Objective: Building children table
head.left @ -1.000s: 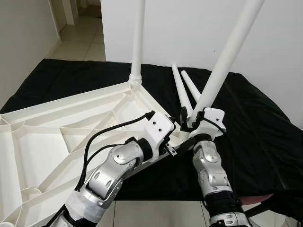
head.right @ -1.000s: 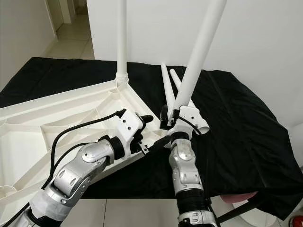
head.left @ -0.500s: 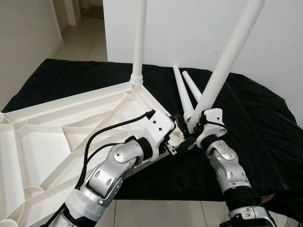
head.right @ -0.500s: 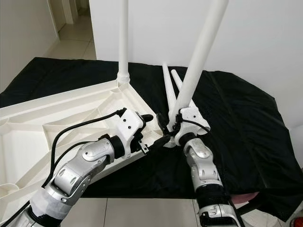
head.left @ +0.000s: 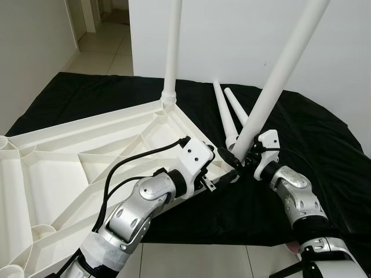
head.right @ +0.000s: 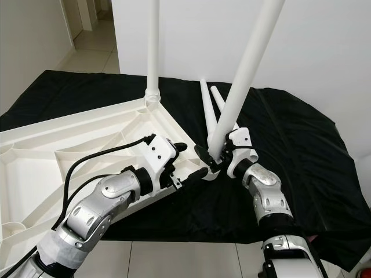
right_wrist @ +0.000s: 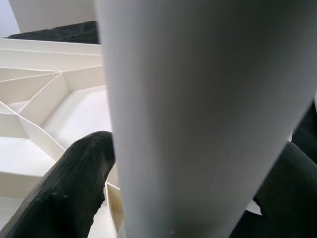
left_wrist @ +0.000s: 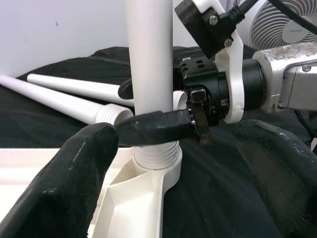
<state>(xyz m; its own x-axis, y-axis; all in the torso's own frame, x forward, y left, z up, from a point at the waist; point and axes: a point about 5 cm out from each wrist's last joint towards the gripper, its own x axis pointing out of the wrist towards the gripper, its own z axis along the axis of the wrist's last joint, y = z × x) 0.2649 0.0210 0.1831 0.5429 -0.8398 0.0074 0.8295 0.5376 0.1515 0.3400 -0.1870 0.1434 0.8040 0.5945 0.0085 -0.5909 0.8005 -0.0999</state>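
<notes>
A white table top lies upside down on a black cloth, ribs facing up, with one leg standing upright in the far corner. At the near corner the right gripper is clamped around the base of a second leg — this one leans away to the right, its threaded end sitting in the corner socket. The left gripper sits just beside that same corner, fingers spread apart on either side of the socket, holding nothing. Two loose legs lie on the cloth behind, close together.
</notes>
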